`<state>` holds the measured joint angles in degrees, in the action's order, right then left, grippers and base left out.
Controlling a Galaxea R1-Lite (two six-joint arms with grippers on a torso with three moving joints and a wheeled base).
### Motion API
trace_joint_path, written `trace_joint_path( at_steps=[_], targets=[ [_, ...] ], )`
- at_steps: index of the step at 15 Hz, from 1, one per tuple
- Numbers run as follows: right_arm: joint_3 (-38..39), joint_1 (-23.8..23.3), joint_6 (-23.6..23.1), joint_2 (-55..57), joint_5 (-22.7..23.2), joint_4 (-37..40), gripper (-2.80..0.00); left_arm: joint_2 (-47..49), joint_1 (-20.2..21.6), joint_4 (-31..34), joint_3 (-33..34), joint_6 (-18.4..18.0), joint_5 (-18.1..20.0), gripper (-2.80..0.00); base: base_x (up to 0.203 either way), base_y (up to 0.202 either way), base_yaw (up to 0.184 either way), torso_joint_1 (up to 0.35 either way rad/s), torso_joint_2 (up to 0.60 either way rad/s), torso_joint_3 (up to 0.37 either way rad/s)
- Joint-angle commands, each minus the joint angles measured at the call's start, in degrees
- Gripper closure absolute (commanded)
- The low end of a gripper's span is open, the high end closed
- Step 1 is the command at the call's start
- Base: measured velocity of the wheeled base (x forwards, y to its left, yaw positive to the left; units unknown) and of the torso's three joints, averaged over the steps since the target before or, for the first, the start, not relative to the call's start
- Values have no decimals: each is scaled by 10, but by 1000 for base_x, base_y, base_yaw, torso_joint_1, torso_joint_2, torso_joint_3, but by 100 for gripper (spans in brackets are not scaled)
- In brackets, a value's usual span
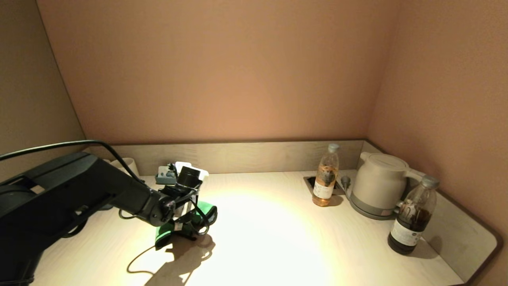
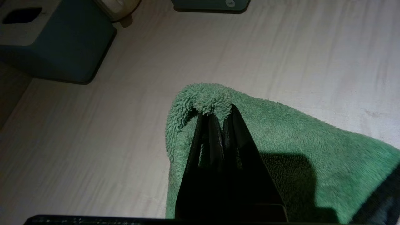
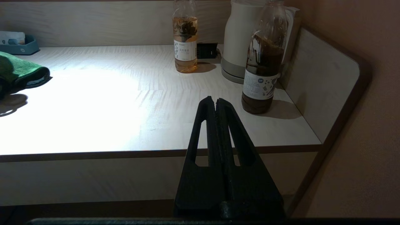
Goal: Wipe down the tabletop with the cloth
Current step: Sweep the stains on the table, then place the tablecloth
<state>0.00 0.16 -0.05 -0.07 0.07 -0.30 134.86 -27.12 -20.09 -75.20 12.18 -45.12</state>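
A green fluffy cloth (image 1: 204,212) hangs from my left gripper (image 1: 186,226) over the left part of the pale wooden tabletop (image 1: 270,238). In the left wrist view the left gripper (image 2: 217,112) is shut on a fold of the cloth (image 2: 281,137), which drapes down toward the table. My right gripper (image 3: 215,101) is shut and empty, held off the table's front edge near the right side; it does not show in the head view. The cloth also shows far off in the right wrist view (image 3: 15,70).
A clear bottle of amber drink (image 1: 326,176), a white kettle (image 1: 379,184) and a dark bottle (image 1: 412,216) stand at the back right. A teal tray (image 1: 166,176) and cups (image 1: 125,165) sit at the back left. A teal box (image 2: 59,47) lies near the cloth. Walls enclose the table on three sides.
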Motion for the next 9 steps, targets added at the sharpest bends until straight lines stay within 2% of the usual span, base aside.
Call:
trace_joint_path(
  at_steps=[1,5,9],
  targets=[
    [0,0,0,1,0,0,0,-92,12,-1,35,3,-2,0,0,0,0,0,0,0],
    [0,0,0,1,0,0,0,-180,54,-2,121,4,-3,0,0,0,0,0,0,0],
    [0,0,0,1,0,0,0,-266,131,-1,198,2,-2,0,0,0,0,0,0,0]
  ],
)
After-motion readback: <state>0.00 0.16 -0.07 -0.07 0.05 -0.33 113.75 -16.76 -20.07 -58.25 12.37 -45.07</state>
